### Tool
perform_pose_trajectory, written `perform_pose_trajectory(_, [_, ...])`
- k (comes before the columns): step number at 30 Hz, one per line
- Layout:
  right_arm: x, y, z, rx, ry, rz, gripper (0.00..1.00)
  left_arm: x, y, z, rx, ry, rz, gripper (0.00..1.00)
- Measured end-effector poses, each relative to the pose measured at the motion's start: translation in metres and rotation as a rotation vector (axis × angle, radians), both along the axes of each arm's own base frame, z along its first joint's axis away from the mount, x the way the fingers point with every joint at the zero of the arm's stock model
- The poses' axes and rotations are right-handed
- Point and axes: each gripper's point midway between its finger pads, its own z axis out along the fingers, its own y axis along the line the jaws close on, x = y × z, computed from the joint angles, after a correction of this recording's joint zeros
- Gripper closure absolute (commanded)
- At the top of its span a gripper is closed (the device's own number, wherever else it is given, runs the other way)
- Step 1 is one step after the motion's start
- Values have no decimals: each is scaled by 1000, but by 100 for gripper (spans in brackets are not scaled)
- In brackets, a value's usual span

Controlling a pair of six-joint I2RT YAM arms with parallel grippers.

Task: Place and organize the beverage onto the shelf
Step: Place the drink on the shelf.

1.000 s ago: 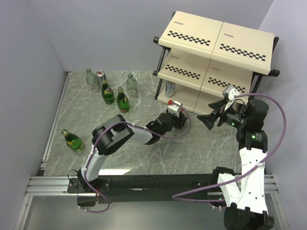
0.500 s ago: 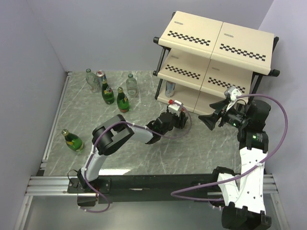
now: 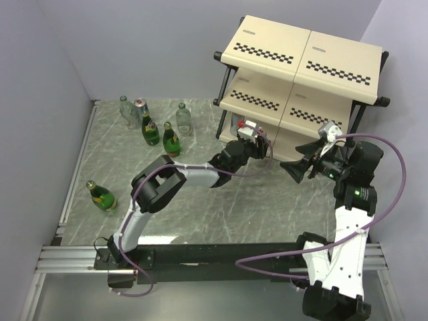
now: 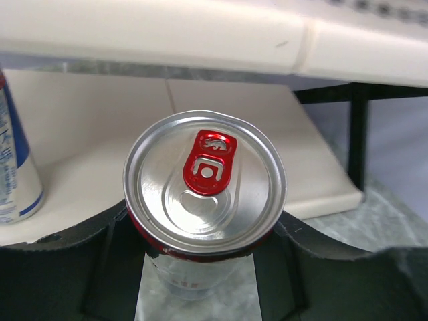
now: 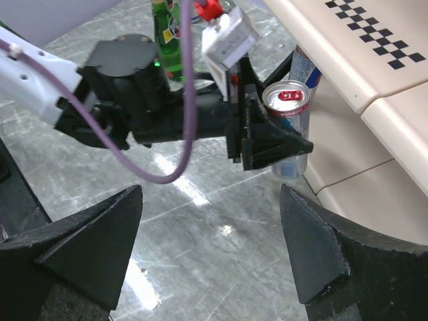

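From above, the left pincer [image 3: 249, 142] is buried under its own wrist camera at the foot of the shelf [image 3: 301, 60], so neither its jaws nor its load can be made out there. The left wrist view fills that in: the jaws are part closed on a can [image 4: 204, 184] with a red tab. It stands upright between them, its lower body in view below the lid. Just past the pincer lies the lowest board. To the pincer's left on that board stands a second can [image 4: 13, 167], cut off by the frame edge.

The right wrist view shows the held can side-on, just before the board's edge. Whether its base touches the worktop [image 5: 200, 194] I cannot tell. The right pincer [image 5: 200, 247] gapes wide and empty, well apart from the can. Bottles [image 3: 154, 127] stand well off to the left pincer's left.
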Motion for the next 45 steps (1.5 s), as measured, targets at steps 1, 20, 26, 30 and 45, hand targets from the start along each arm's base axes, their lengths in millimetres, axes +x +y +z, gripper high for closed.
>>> perform_pose_trajectory(1, [0,-1,0,1,1,-2,11,4,0,-4,5,2,5,100])
perform_pose_trajectory(20, [-4,-5,5,15,-9,4,11,50,2,-25,66,-18,73,100])
perform_pose_trajectory(26, [-5,-6,4,18,-4,-2,11,60,1,-30,65,-22,96,100])
perform_pose_trajectory(30, [-6,-7,3,23,1,-4,11,66,1,-43,82,-17,116,100])
perform_pose_trajectory(45, [-8,-8,4,32,-1,4,11,91,3,-45,114,-43,193,100])
